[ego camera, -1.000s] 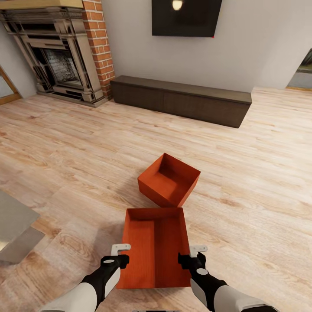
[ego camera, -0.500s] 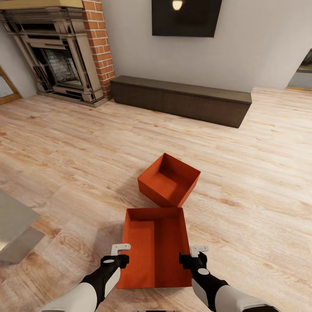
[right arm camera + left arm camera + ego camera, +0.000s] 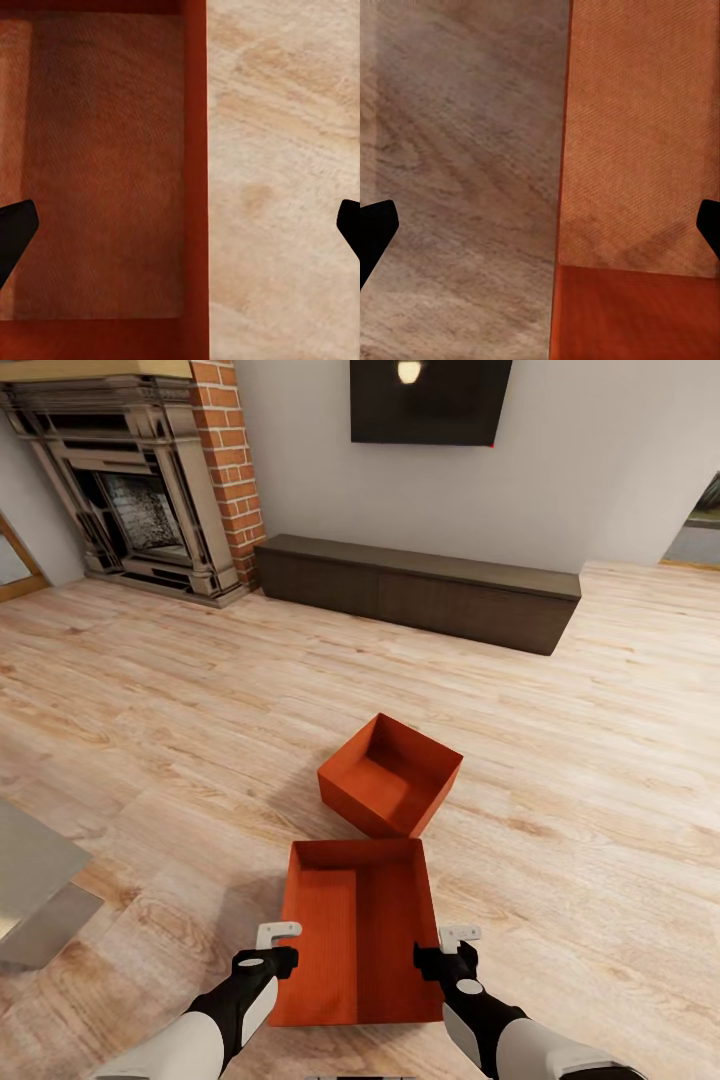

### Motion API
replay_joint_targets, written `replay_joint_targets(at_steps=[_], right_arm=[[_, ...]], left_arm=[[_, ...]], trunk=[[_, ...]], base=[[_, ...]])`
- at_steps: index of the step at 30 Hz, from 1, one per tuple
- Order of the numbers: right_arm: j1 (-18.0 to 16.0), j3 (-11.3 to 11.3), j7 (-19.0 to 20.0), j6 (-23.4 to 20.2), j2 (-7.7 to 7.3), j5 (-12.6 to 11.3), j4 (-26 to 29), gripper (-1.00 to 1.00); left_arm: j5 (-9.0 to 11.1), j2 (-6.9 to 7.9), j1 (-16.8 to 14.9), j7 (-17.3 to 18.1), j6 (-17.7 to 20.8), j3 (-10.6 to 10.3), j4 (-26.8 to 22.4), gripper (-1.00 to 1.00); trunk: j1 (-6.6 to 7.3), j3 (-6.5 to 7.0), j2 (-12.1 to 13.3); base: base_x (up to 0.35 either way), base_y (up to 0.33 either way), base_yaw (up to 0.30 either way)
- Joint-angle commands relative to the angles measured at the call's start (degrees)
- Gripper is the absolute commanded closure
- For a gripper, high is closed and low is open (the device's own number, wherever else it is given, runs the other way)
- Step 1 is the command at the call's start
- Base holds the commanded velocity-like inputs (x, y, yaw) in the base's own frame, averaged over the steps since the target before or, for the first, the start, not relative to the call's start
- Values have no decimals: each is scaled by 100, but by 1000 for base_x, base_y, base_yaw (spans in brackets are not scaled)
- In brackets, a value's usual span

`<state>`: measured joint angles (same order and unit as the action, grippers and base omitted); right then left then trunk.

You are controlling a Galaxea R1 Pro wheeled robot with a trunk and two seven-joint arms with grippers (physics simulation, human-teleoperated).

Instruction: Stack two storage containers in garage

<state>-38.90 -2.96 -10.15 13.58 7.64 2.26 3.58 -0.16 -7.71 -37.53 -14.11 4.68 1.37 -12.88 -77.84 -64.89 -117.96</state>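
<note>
Sitting on the pale wood-plank floor of the living room, the near storage container lies lengthwise in front of the robot, open top up. Its far end lies just beside a corner of the second storage container, which is turned at an angle; whether they touch cannot be told.

The left end effector straddles the near container's left wall and the right end effector its right wall. In each wrist view the black fingertips stand wide apart at the frame edges, the orange wall running between them untouched, so both end effectors are spread open and grip nothing.

Farther off, a long low dark-brown cabinet stands against the grey wall under a black TV, with a brick fireplace to its left.
</note>
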Motion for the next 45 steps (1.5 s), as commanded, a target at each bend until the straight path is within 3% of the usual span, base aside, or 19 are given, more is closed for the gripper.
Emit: replay_joint_targets(at_steps=[1,12,23,45], right_arm=[[-3,-29,-39,9,1,24,-6,-100],[-3,-29,-39,8,1,8,-6,-100],[-3,-29,-39,7,1,-22,-6,-100],[-3,-29,-39,13,2,-23,-6,-100]], left_arm=[[-2,-3,1,-14,33,12,-13,-100],[7,-3,1,-13,33,20,-13,-100],[7,-3,1,-13,33,21,-13,-100],[7,-3,1,-13,33,21,-13,-100]], trunk=[[1,-4,-1],[-219,-183,-403],[-219,-183,-403],[-658,-542,-1205]], base=[[0,0,0],[0,0,0],[0,0,0],[0,0,0]])
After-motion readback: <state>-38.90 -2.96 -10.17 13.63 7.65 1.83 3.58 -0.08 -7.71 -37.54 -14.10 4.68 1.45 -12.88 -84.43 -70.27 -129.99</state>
